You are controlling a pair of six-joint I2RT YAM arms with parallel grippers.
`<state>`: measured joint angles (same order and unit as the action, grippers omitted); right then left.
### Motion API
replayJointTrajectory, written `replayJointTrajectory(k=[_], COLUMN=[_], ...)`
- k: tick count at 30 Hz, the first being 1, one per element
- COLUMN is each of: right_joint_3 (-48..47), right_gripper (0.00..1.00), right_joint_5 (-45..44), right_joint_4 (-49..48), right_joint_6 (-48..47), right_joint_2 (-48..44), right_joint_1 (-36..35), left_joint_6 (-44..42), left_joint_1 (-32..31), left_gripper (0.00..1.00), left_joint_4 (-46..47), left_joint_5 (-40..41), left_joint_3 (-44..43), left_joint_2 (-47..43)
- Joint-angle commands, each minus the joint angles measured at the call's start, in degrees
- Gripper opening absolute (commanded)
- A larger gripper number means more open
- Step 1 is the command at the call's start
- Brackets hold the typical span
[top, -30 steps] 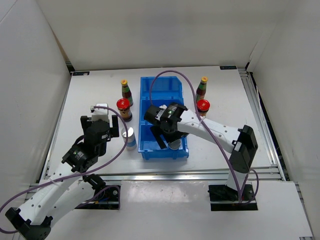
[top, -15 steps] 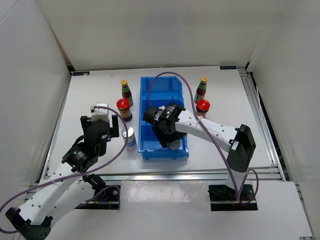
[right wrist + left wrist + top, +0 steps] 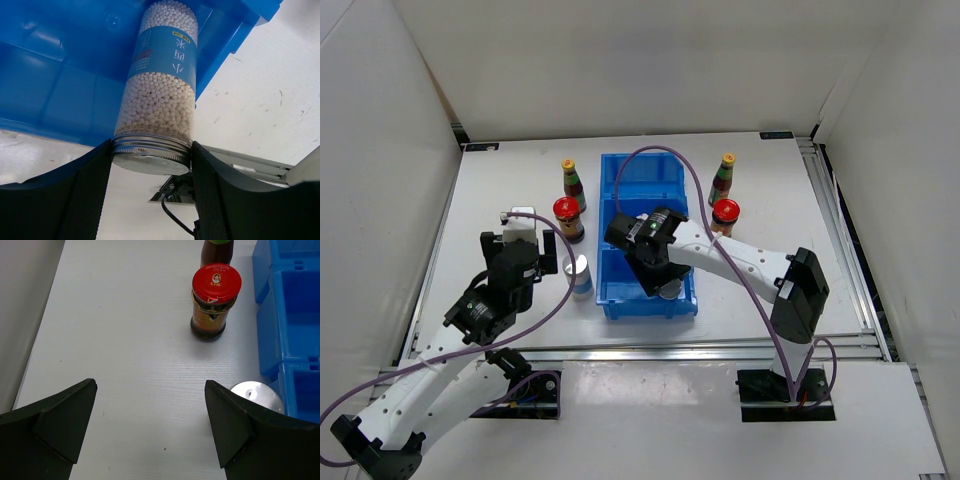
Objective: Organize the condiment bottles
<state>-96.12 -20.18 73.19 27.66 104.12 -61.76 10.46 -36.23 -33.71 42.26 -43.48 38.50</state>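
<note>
Over on the white desk [image 3: 500,200], the blue bin [image 3: 655,185] sits in the middle. Right hand [image 3: 150,162] is at its near compartment, fingers pressed on both sides of the silver lid of a white-blue bottle [image 3: 160,90] sitting in there. Left hand [image 3: 149,390] hangs wide open, holding nothing, with the second silver-topped bottle [image 3: 256,396] just right of it and a red-lidded jar [image 3: 216,285] farther off.

Squat glass jar [image 3: 215,302]: dark contents, red lid
Tall clear bottle [image 3: 162,85]: white beads, blue label, silver lid
Plastic bin [image 3: 60,75]: blue
</note>
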Motion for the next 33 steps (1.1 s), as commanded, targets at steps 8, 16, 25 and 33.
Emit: replayJointTrajectory(k=[8, 16, 25, 33], right_joint_3=[-6.27, -9.00, -2.94, 1.19], right_gripper=[0.48, 0.47, 0.53, 0.48], right_joint_5=[0.67, 3.04, 8.66, 15.61], right_joint_4=[-0.41, -0.41, -6.30, -10.61], right_joint_6=[-3.23, -5.25, -5.25, -4.63], right_joint_2=[0.56, 1.70, 0.65, -2.07], right_joint_1=[5.06, 8.67, 10.52, 15.09], left_joint_6=[-0.26, -0.26, -0.26, -0.26], left_joint_1=[-0.25, -0.25, -0.25, -0.25], left_gripper=[1.00, 1.00, 1.00, 1.00], left_joint_4=[1.11, 1.11, 1.11, 1.11], left_joint_5=[0.98, 0.98, 0.98, 0.98], left_joint_3=[0.51, 0.51, 0.51, 0.51], left_joint_2=[-0.44, -0.97, -0.97, -0.97])
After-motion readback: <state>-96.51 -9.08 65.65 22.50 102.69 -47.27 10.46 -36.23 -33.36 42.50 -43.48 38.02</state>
